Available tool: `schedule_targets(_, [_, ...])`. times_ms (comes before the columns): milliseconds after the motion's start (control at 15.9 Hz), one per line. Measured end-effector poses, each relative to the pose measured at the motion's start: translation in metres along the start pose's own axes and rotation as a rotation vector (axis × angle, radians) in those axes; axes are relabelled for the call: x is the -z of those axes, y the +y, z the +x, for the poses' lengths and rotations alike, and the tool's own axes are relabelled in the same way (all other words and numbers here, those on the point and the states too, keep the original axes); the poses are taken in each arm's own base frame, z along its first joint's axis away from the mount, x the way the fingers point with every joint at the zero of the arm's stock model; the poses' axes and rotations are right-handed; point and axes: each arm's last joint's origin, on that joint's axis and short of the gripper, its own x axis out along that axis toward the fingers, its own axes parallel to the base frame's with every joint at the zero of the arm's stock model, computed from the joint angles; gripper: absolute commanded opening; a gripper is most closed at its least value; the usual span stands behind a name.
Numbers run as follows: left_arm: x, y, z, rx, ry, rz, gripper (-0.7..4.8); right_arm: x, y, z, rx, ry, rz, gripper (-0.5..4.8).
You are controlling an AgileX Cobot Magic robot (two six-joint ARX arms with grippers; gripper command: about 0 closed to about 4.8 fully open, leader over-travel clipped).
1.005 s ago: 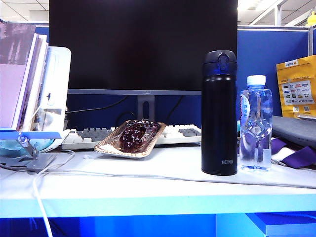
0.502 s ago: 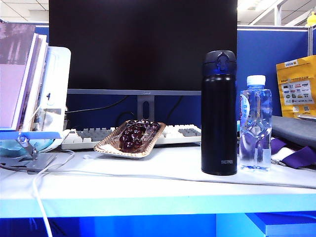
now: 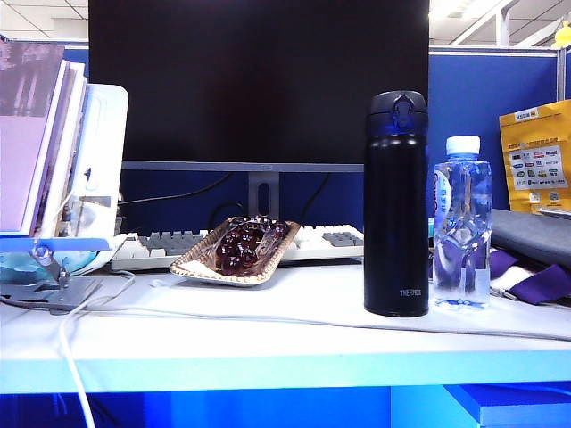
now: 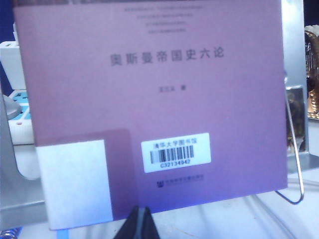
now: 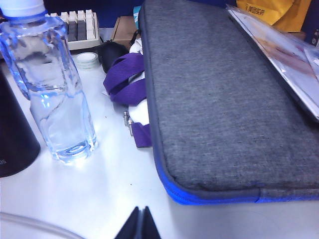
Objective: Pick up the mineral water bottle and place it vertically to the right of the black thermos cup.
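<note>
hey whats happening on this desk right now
Nothing is being handled. The mineral water bottle stands upright just right of the black thermos cup, so the placing looks done. The right hand is shut and empty, apart from the bottle, near a grey laptop sleeve. The left hand is shut, facing a purple book.

A white desk (image 3: pixel 268 348) with a pale blue front edge fills the near ground. At the far side a large dark monitor (image 3: pixel 259 80) stands on a grey stand (screen unlit), and behind it runs a blue partition wall (image 3: pixel 482 98). Above the partition, a tiled ceiling (image 3: pixel 45 18) shows, with bright light (image 3: pixel 446 7) at the upper right.
</note>
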Motion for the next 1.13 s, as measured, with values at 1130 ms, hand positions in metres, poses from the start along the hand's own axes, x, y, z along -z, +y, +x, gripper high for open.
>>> schedule_targets(1130, [0.0000, 0.0000, 0.0000, 0.000, 0.000, 0.000, -0.05, 0.0001, 0.0000, 0.0000, 0.000, 0.001, -0.013, -0.01])
